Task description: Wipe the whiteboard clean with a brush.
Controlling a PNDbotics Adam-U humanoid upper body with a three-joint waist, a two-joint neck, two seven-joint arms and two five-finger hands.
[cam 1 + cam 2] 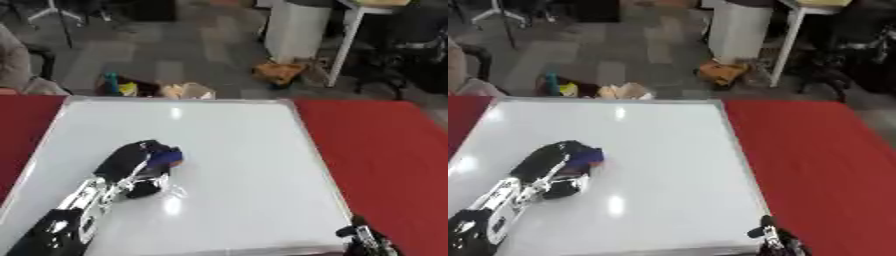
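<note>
Whiteboard looks clean; left robot hand grasping blue brush should press flat, sweep overlapping strokes.

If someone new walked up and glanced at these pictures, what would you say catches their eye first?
Most likely the big whiteboard, a glossy white sheet lying flat on a red table and filling the middle of the view. Next, the robot's black left hand on the board's near-left part, fingers curled round a small blue object, presumably the brush. The right hand barely peeks in at the lower right, by the board's near corner.
</note>
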